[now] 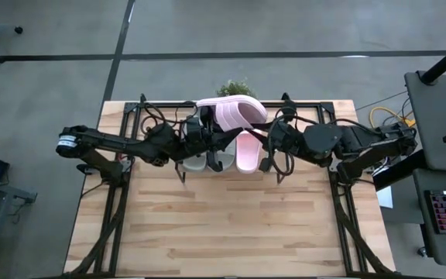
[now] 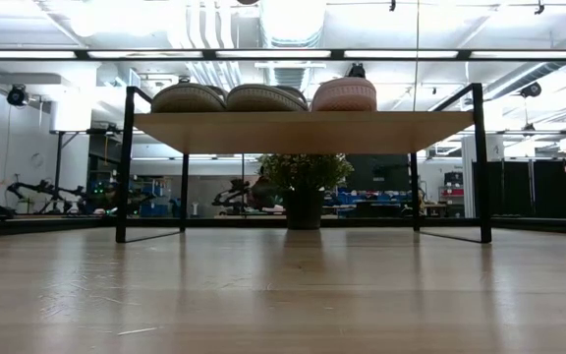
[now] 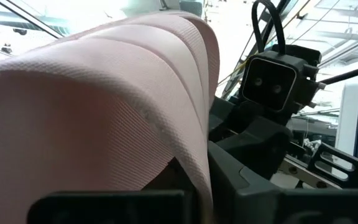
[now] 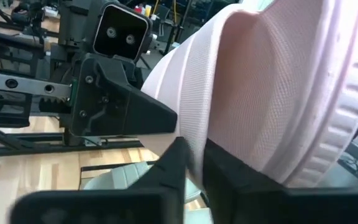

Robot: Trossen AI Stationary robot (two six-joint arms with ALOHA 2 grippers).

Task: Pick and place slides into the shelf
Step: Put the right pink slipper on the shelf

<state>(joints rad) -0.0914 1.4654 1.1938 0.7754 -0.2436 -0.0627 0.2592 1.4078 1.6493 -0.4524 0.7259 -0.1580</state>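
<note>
Three slides [image 2: 263, 96] are seen on the shelf [image 2: 303, 131] in the low view. A fourth, pink slide [image 1: 235, 111], shown from above, is clamped by the left tool [image 1: 201, 130] and right tool [image 1: 263, 133].

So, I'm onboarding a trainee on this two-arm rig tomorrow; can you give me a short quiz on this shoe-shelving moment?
1. True or false: three soft slide sandals already lie on the low wooden-plank shelf with thin black legs.
2. Which colour is the slide held up between both arms: A grey-green, B pale pink, C black?
3. What stands on the table behind the shelf?

Key
1. True: two grey-green slides and one pale pink slide sit side by side on top.
2. B: the left gripper and right gripper both pinch the lifted pale pink slide above the shelf.
3. A small potted green plant.
</note>
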